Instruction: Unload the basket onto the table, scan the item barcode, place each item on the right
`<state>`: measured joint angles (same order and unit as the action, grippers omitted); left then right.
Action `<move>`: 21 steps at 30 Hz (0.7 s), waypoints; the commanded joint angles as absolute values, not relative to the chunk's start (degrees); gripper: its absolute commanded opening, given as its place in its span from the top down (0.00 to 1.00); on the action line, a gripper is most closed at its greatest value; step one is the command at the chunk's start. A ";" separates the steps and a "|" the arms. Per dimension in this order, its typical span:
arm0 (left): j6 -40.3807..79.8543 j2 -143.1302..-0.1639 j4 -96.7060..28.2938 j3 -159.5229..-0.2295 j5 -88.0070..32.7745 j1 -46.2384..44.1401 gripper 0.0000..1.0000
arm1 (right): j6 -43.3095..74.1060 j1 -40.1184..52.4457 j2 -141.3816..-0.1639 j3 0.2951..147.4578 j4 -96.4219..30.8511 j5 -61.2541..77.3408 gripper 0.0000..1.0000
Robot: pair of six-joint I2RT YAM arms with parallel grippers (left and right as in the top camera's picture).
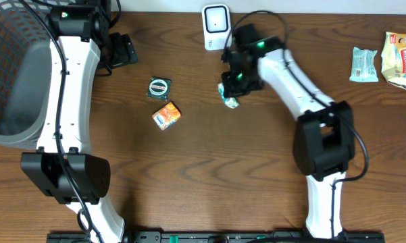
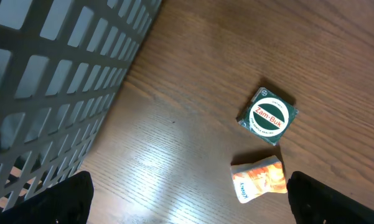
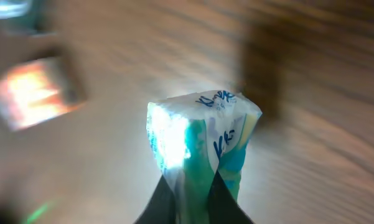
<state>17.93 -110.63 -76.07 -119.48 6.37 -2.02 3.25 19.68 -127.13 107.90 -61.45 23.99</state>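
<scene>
Crinkled teal-and-white packet [image 3: 199, 143], upright, blue lettering on top, near white scanner [image 1: 216, 25]

Our dark wooden table [image 1: 209, 175] and its load

Near the middle we see a green tin [image 1: 160, 88] just beside an orange packet [image 1: 166, 115]. A white scanner [image 1: 216, 25] stands at the far edge, a pale green packet [image 1: 363, 64] and a yellow packet [image 1: 402, 59] lie far right, and a mesh basket [image 1: 3, 67] sits far left.

Tin [image 1: 159, 88] beside sachet [image 1: 167, 115]; scanner [image 1: 215, 27] behind, basket [image 1: 7, 40] left.
</scene>
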 commanded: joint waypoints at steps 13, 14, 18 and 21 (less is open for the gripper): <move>17.45 -111.22 -76.25 -119.15 7.05 -1.93 0.03 | -2.15 5.50 -126.65 87.74 -50.41 55.99 0.78; 17.45 -111.22 -76.25 -119.15 7.05 -1.93 0.02 | -1.54 4.56 -126.65 86.80 -50.00 53.34 0.74; 17.45 -111.22 -76.25 -119.15 7.05 -1.93 0.02 | 3.31 0.97 -126.54 86.83 -50.46 38.00 0.48; 17.45 -111.22 -76.25 -119.15 7.05 -1.93 0.02 | 3.60 -2.15 -126.19 91.29 -55.66 36.58 0.55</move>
